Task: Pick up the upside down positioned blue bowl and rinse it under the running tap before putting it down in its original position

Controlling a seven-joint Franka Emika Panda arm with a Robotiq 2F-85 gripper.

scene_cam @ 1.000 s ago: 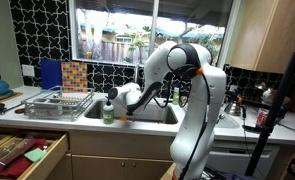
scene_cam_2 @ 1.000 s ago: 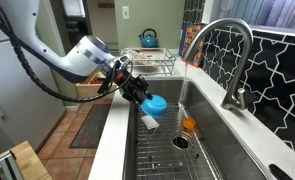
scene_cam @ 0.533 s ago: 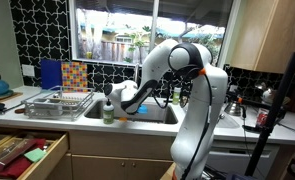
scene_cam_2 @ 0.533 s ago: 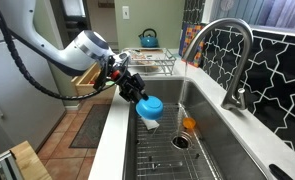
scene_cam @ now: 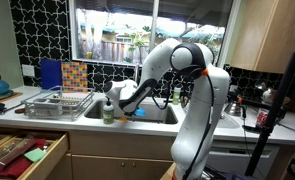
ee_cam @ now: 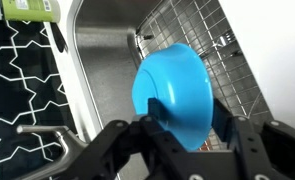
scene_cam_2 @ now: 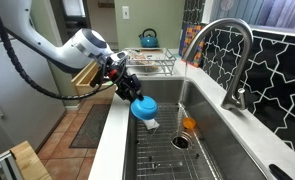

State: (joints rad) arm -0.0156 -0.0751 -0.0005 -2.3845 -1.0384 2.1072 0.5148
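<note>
above the sink (scene_cam_2: 215, 135), the claw (scene_cam_2: 136, 95) pinches the blue bowl (scene_cam_2: 145, 108) at its rim — it might slip before the tap (scene_cam_2: 230, 55).

The gripper (ee_cam: 188, 130) clamps the blue bowl (ee_cam: 173, 92) above the sink (ee_cam: 102, 62).
</note>
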